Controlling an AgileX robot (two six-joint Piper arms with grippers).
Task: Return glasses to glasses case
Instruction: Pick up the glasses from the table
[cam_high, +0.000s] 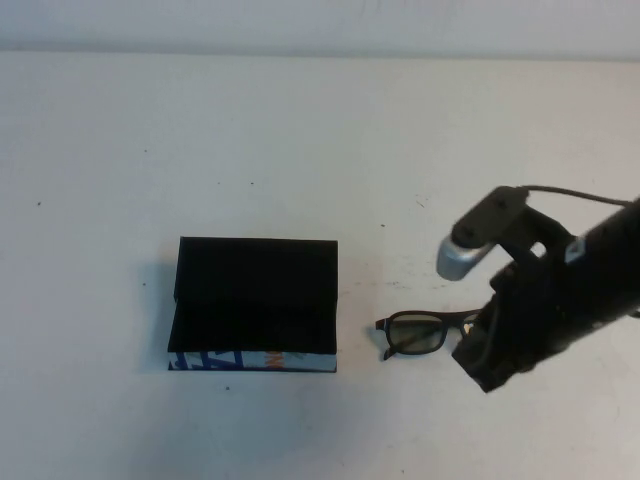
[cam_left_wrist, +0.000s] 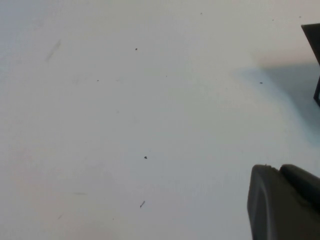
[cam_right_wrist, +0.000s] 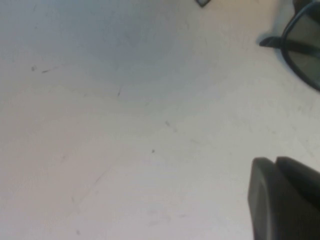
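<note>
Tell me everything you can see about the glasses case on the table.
The glasses case is a flat rectangular black box, lid open and raised at the back, its dark lining exposed and empty. The near front edge carries white, blue and orange print. It rests on the white table, left of the glasses, apart from them. Nothing touches it.

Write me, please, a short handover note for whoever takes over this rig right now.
Right hand: shut, at the right end of the glasses; it does not grip them.
Left hand: low over bare table, away from the job; shut and empty.
Glasses case: open on the table, left of the glasses, nothing inside.
Done: case is open.
Left: lift the glasses, lay them in the case, close the lid.
</note>
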